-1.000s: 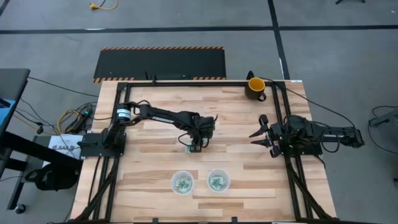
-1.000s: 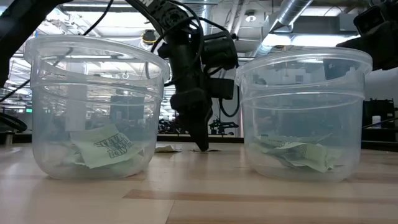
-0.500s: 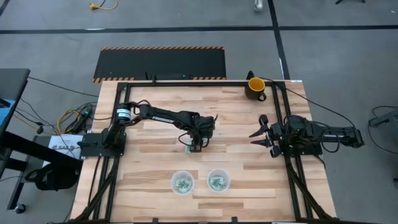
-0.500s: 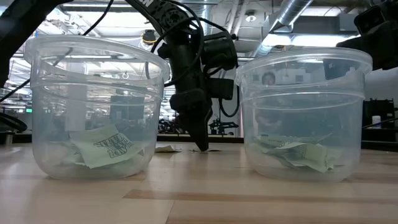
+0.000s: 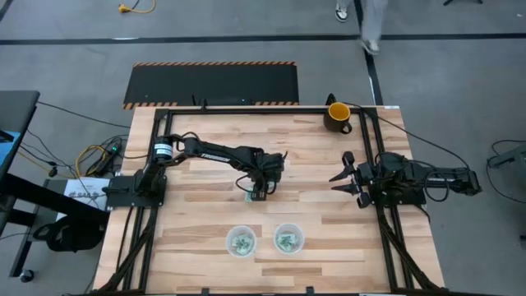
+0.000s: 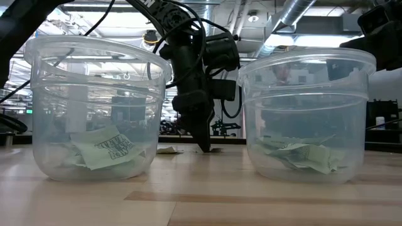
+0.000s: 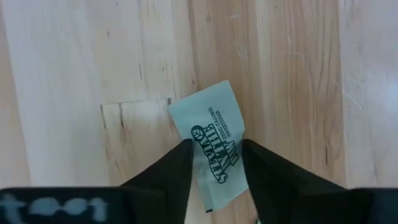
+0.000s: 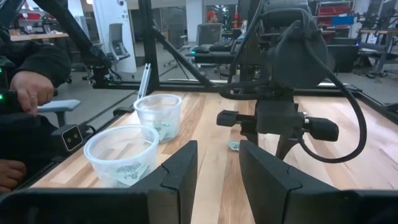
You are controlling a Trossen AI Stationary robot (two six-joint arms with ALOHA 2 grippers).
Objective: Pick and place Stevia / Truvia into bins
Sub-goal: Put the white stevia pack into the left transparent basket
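The table (image 5: 197,218) was a pale butcher-block top of glued wooden strips, framed by black rails, standing on a grey floor with a black mat edged in orange-and-black stripes (image 5: 212,83) behind it. A yellow-and-black mug (image 5: 338,114) stood at the far right corner. A person's legs (image 5: 370,23) crossed the floor beyond the table, and another person's hand (image 8: 28,88) and dark sleeve showed at the edge of the right wrist view. The left arm reached out over the middle of the table, its wrist bent so that the left gripper (image 5: 256,194) pointed straight down at the wood. Its dark, tapered fingers (image 7: 169,177) stood apart on either side of a Stevia packet (image 7: 215,144), close along its long edges; whether they were pressing it could not be told. The packet lay flat on the wood, a thin light-green paper rectangle with dark print. A second packet (image 6: 167,150) lay flat on the table just beside it. The right gripper (image 5: 346,182) waited near the table's right rail, level above the surface, its fingers parted and empty. The two bins (image 5: 242,242) (image 5: 288,238) stood side by side near the front edge, round, clear plastic with ribbed rims, each holding a few crumpled packets at the bottom.
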